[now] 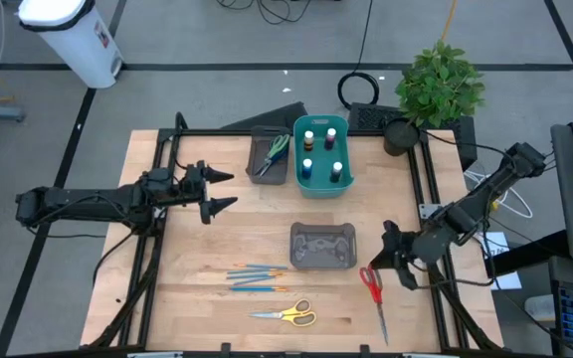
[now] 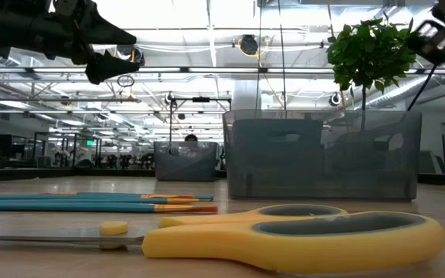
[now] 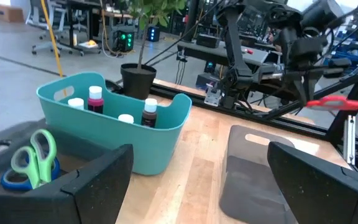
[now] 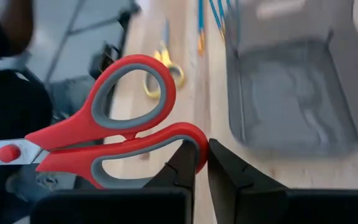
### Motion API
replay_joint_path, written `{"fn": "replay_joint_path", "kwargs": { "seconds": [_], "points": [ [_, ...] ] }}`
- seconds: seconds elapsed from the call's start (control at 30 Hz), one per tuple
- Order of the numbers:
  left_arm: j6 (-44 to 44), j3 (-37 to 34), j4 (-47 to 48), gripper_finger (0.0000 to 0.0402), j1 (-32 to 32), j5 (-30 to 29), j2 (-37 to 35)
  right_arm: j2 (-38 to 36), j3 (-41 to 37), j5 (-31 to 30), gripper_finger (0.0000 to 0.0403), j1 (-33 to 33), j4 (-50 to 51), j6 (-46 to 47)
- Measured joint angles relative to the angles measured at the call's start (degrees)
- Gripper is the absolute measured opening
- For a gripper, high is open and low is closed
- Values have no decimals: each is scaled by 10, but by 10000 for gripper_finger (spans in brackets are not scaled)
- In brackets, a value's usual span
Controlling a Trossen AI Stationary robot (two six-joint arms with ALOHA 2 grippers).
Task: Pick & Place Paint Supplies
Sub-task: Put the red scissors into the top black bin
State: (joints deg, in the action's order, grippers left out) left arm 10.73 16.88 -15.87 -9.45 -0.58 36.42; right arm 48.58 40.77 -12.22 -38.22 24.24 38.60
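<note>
My right gripper (image 4: 202, 149) is shut on the red scissors (image 4: 114, 134), near the table's right edge beside the empty grey tray (image 1: 322, 246). My left gripper (image 1: 212, 194) hangs open above the table's left half, facing the teal bin (image 3: 114, 127), and touches nothing. Several paint bottles (image 1: 321, 149) stand in the bin. Green and blue scissors (image 3: 33, 162) lie in the dark tray (image 1: 270, 157) left of the bin. The yellow scissors (image 1: 286, 314) and the blue-and-orange brushes (image 1: 255, 276) lie flat on the wood near the near edge. My right gripper pinches the red scissors by the outer rim of one handle loop (image 4: 191, 134), between its two fingertips. The fingers come from the table's right side. The scissors look lifted off the table (image 3: 334, 102) and roughly level, blades (image 1: 380, 320) pointing toward the near edge.
A potted plant (image 1: 438, 85) stands at the far right corner. A black frame (image 1: 157, 169) runs around the table's sides. Bare wood lies between the left gripper and the grey tray.
</note>
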Motion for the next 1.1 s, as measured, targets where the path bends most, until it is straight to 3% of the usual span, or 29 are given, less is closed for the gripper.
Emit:
{"fn": "replay_joint_path", "kwargs": {
  "seconds": [0.5,0.8,1.1],
  "points": [
    [-3,0,-12,379,0,0,0,-37,0,-3,14,115,-101,-229],
    [-5,0,-11,379,0,0,0,-34,0,-72,14,213,-101,-290],
    [4,0,-22,379,0,-21,0,13,1,-196,14,273,-146,-403]
  ]
}}
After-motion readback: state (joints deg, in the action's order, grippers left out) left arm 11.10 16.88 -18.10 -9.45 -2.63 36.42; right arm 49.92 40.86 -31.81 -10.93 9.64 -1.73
